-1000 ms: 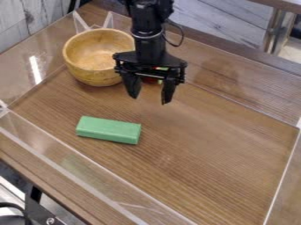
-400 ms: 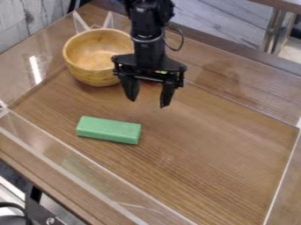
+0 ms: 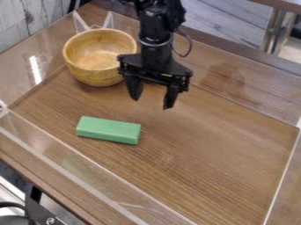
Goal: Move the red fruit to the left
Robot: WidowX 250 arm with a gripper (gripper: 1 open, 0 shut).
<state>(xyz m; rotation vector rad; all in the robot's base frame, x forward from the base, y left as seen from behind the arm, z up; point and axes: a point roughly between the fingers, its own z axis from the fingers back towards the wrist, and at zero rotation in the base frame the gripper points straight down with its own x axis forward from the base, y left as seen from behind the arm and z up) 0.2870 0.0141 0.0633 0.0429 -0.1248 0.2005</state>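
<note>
The red fruit cannot be made out, so neither its look nor its exact place can be told; the black gripper (image 3: 153, 97) and the arm (image 3: 157, 33) above it cover part of the far middle of the table, and whether the fruit lies behind them is not clear. The gripper points down, its two dark fingers (image 3: 135, 91) standing apart, one to the left and one to the right, with brown tabletop showing between them. The table (image 3: 212, 149) has a warm brown wooden surface with a soft sheen and pale edging along its borders. On its far left part sits a round, tan wooden bowl (image 3: 99, 54), just beside the gripper. Nearer, left of the middle, a flat green rectangular block (image 3: 108, 130) lies slightly askew. Beyond the table's far left corner is a grey, ribbed surface (image 3: 30, 22); a pale ledge runs along the far right. The bowl's inside shows only in part, black cables (image 3: 17, 211) at the near left are cut off by the frame, and the top of the arm runs out of view.
</note>
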